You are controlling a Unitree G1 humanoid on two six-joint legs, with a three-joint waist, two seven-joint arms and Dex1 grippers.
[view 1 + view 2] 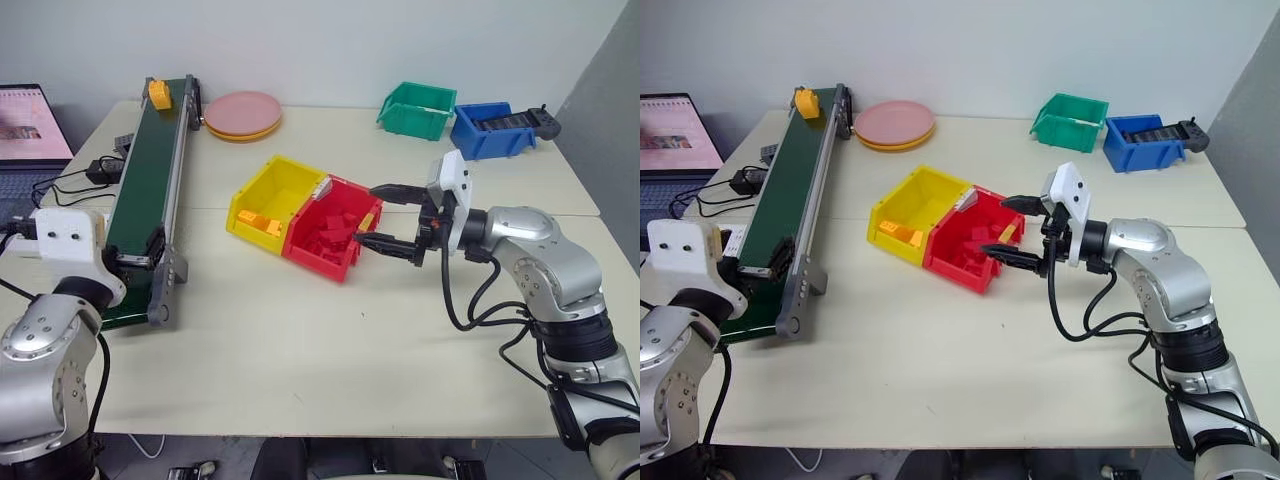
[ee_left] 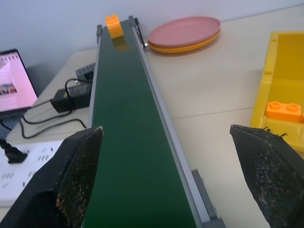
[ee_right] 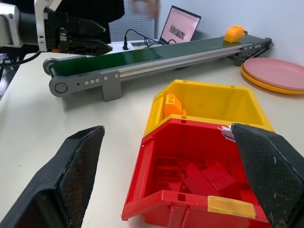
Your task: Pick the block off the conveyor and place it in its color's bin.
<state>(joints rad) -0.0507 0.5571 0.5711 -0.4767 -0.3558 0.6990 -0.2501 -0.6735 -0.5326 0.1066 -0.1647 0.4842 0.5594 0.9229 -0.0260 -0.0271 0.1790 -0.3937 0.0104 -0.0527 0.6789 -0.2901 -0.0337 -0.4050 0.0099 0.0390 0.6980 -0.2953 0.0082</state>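
Note:
The yellow-orange block point(image 1: 159, 93) sits on the far end of the dark green conveyor point(image 1: 150, 190). My left gripper point(image 2: 165, 130) hovers open at the belt's near end, pointing along it, with the belt between its fingers and the block far ahead. The yellow bin point(image 1: 272, 200) stands mid-table, touching a red bin point(image 1: 335, 230), and holds an orange brick point(image 2: 284, 110). My right gripper point(image 1: 366, 213) is open and empty at the red bin's right rim, pointing left.
Pink plates point(image 1: 243, 113) lie beside the conveyor's far end. A green bin point(image 1: 416, 108) and a blue bin point(image 1: 492, 128) stand at the back right. A laptop point(image 1: 30, 130) with cables and a power strip point(image 2: 28, 159) sits left of the belt.

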